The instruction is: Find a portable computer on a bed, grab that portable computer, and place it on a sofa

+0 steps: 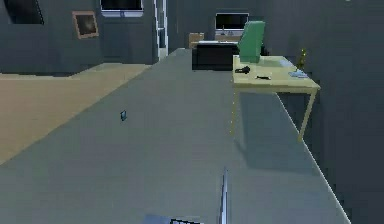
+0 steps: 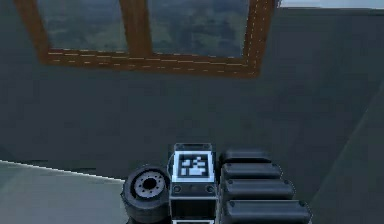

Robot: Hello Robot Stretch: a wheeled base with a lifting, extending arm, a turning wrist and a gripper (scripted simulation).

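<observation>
Black segmented arm [image 2: 262, 185] carries a white black-marked square [image 2: 195, 165].

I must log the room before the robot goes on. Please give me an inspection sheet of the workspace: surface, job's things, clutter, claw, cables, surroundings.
Surface: grey floor, with a tan strip at the forward view's left.
Job's things: dark sofa, seen from behind, past the desk.
Clutter: small blue thing on the floor; small dark things on the desk.
Claw: dark body left of the white marker; its far end cannot be made out, so cannot tell whether it holds anything.
Cables: nothing seen.
Surroundings: green chair at the desk, screen on a brown stand, picture on the wall, brown-framed window.
</observation>
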